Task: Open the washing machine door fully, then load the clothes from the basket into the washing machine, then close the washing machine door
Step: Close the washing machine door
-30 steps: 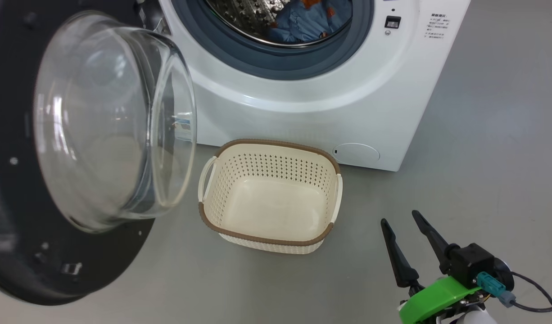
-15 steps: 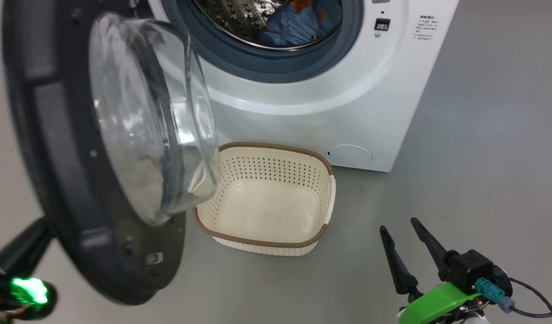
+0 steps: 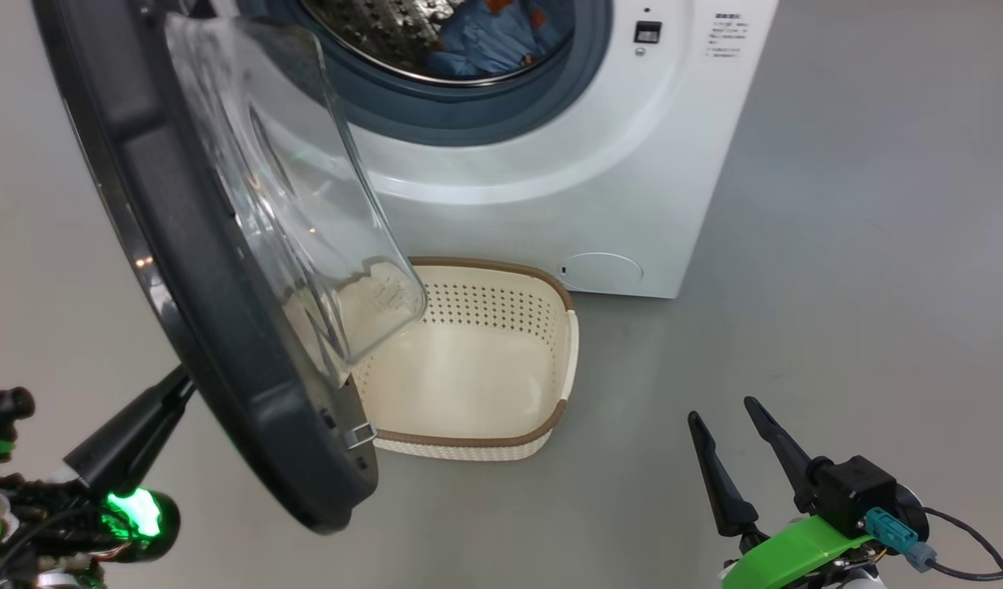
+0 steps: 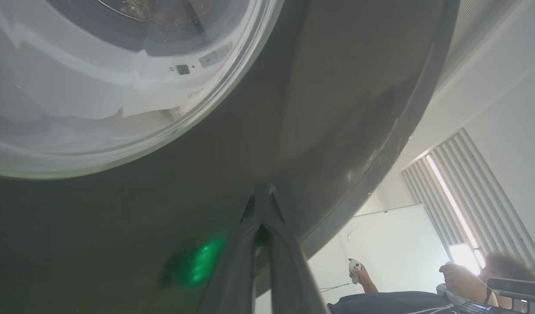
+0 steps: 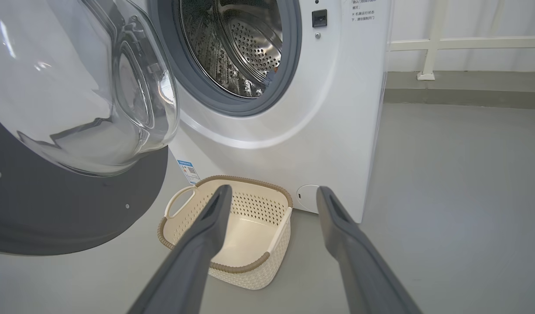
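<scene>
The washing machine (image 3: 550, 188) stands with its drum open, and the blue clothes (image 3: 493, 33) lie inside it. The washing machine door (image 3: 182, 245) hangs partly swung in, its glass bowl over the left part of the basket (image 3: 550, 282), which is empty. My left gripper (image 3: 184, 384) is shut, its tips against the door's black outer face (image 4: 337, 109) near the lower rim; the left wrist view shows the closed gripper (image 4: 263, 191) touching that face. My right gripper (image 3: 724, 411) stands open over the floor at the lower right, holding nothing.
Grey floor stretches to the right of the machine and around the right gripper (image 5: 272, 191). The basket (image 5: 250, 179) sits right against the machine's front, by the round service flap (image 3: 600, 270). A person (image 4: 468, 283) holding controllers appears past the door's edge.
The door has swung from wide open toward the machine and now overhangs the basket. My left gripper has come into view behind it. The camera has shifted; the right gripper has stayed put.
</scene>
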### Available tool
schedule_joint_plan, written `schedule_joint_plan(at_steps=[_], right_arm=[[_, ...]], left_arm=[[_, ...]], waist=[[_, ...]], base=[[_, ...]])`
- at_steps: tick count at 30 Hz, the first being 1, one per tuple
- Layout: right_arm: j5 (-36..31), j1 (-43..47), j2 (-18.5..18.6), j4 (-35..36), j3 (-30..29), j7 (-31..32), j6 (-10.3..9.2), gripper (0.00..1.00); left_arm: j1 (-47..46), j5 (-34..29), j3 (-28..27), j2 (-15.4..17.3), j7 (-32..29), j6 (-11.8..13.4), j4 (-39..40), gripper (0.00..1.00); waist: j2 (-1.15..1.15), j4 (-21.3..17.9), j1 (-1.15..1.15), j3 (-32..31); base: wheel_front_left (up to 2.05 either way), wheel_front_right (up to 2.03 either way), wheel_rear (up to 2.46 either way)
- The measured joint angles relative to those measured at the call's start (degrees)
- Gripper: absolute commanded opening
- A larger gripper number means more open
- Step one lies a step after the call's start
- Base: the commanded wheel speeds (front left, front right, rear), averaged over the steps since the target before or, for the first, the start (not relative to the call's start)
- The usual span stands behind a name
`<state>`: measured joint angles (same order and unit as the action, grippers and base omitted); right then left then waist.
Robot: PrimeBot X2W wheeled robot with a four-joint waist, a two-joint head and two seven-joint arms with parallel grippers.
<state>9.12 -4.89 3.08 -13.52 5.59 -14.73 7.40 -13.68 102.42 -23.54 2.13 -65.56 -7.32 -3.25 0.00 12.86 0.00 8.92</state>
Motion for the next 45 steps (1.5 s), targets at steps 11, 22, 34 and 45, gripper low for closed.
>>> schedule_joint_plan(at_steps=[11, 22, 34, 45], right_arm=[[0.7, 0.0, 0.0, 1.0, 0.3, 0.0, 0.0, 1.0], [1.7, 0.0, 0.0, 2.2, 0.7, 0.0, 0.0, 1.0], [2.2, 0.0, 0.0, 3.5, 1.0, 0.0, 0.0, 1.0], [3.6, 0.0, -0.1, 4.3, 1.0, 0.0, 0.0, 1.0]], left_arm=[[-0.2, 3.7, 6.4, -0.1, 6.6, 0.0, 1.8, 0.0], [-1.0, 0.4, 8.4, -0.2, 10.7, 0.0, 2.6, 0.0], [-5.0, -2.2, 9.8, -0.3, 14.9, 0.0, 1.0, 0.0], [-10.2, -5.7, 8.4, -0.4, 18.4, 0.0, -2.2, 0.0]], waist=[[0.0, -4.5, 0.0, 1.1], [0.0, -9.6, 0.0, 2.4], [0.0, -14.5, 0.0, 3.9], [0.0, -17.7, 0.0, 5.9]], base=[[0.0, 0.0, 0.0], [0.0, 0.0, 0.0], [0.0, 0.0, 0.0], [0.0, 0.0, 0.0]])
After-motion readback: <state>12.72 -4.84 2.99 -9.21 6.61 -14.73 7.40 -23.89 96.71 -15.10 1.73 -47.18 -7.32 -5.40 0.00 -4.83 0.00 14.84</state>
